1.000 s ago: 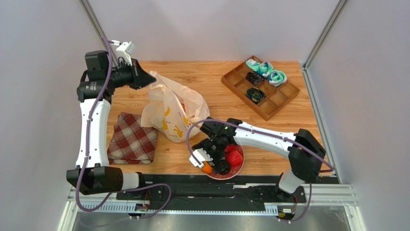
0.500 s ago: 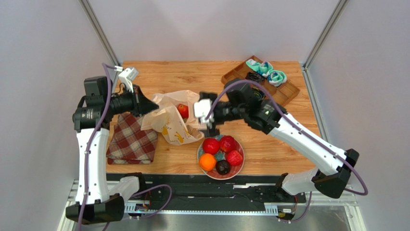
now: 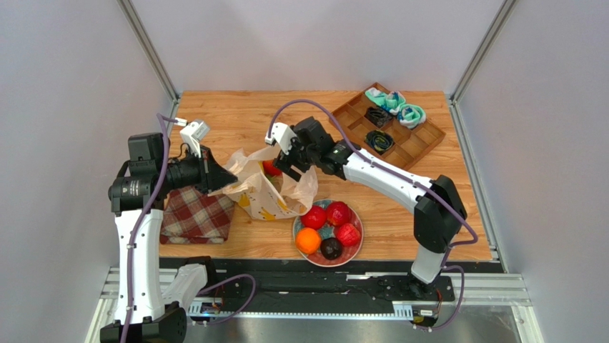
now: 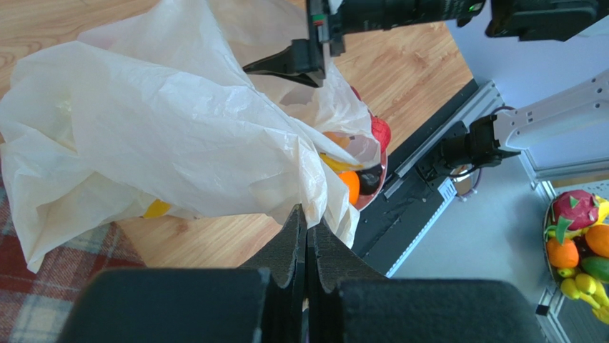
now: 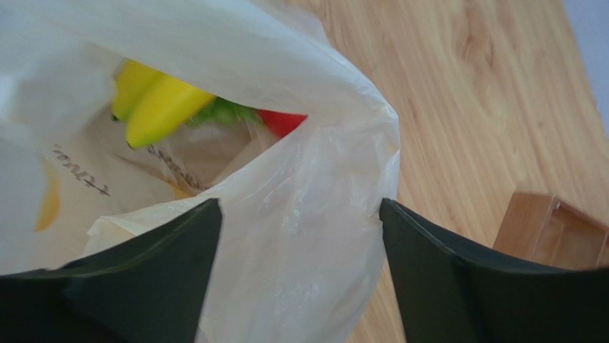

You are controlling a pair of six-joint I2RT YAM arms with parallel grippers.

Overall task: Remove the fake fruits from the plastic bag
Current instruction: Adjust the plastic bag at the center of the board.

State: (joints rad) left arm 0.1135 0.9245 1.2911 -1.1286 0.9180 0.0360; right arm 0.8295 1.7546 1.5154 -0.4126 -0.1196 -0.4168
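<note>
The plastic bag [image 3: 266,187] stands crumpled on the table, its mouth held up. My left gripper [image 3: 220,179] is shut on the bag's left rim; in the left wrist view the fingertips [image 4: 307,214] pinch thin film [image 4: 164,136]. My right gripper [image 3: 286,166] hangs open at the bag's mouth, with a fold of the bag [image 5: 300,236] between its spread fingers. Inside lie yellow bananas [image 5: 161,103], green grapes [image 5: 229,113] and a red fruit [image 5: 282,121]. On the plate [image 3: 294,232] sit two red round fruits [image 3: 313,216], a strawberry [image 3: 348,234], an orange [image 3: 307,241] and a dark one [image 3: 331,248].
A red plaid cloth [image 3: 196,214] lies under the left arm, partly beneath the bag. A wooden compartment tray [image 3: 389,132] holding small items stands at the back right. Grey walls close in both sides and the back.
My right arm has left the plate, swung up and over, and come to the bag's mouth with its jaws open. My left gripper has shifted nearer with the bag's rim still pinched.
</note>
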